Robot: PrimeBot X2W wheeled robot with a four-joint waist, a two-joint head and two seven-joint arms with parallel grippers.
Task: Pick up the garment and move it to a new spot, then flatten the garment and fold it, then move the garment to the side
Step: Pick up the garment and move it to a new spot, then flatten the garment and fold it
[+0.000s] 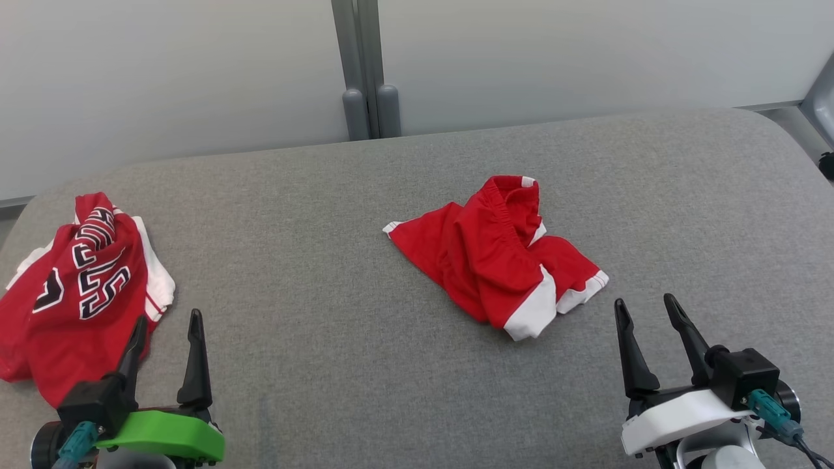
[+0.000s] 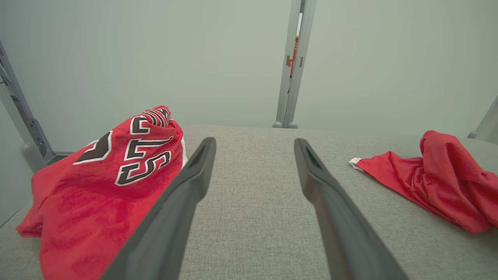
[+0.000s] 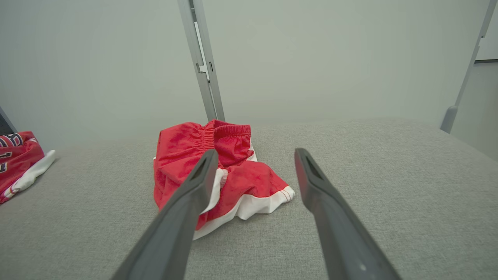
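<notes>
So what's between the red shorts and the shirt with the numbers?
Nothing, only bare grey table lies between the red shorts and the numbered shirt. The head view shows it best.

Plain red shorts (image 1: 495,254), white bands at the hems. Red jersey (image 1: 78,286), black numerals outlined in white, white edging with thin red stripes. Heathered grey weave across the tabletop (image 1: 326,326). Dark grey fingers (image 1: 195,365) on both; bright green shell on the left hand (image 1: 167,317), white shell on the right hand (image 1: 644,301). Teal plugs (image 1: 769,407) at each wrist. Pale grey wall (image 1: 195,78) behind.
</notes>
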